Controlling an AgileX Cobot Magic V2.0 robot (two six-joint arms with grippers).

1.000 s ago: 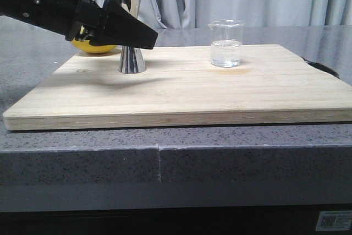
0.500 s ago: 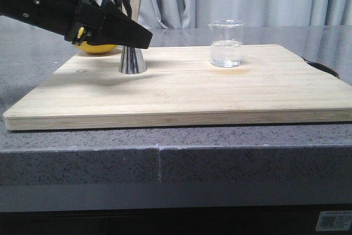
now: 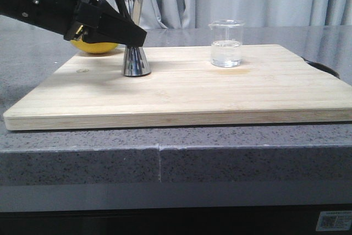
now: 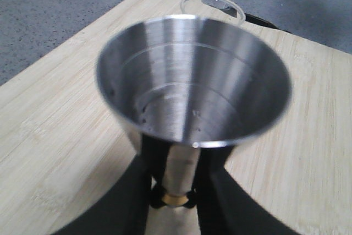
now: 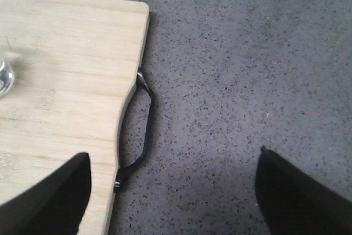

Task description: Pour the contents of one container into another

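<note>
1. my left claw (image 3: 129, 34) is around the thin waist of the steel jigger (image 3: 132, 26). its two fingers sit one on each side of the gold band (image 4: 176, 197), clamped on it or very close to that.
2. the jigger stands straight up on the wooden board (image 3: 181, 92), wide mouth on top. its long way runs up and down.
3. the glass beaker (image 3: 226, 43) stands on the same board, well apart from the jigger, off toward my right side. it has some clear water in it.
4. i think my right arm is the nearer one to the beaker, so that arm should go get it.
5. my right claw (image 5: 170, 191) is open, fingers wide apart, and holds nothing. it hangs over the grey desk (image 5: 247, 70), just past the board's black handle (image 5: 144, 130).
6. the front view shows both cups side by side. the left wrist view looks down into the jigger, which seems dry inside, with the beaker's rim peeking up behind it. the front view does not show my right claw.
</note>
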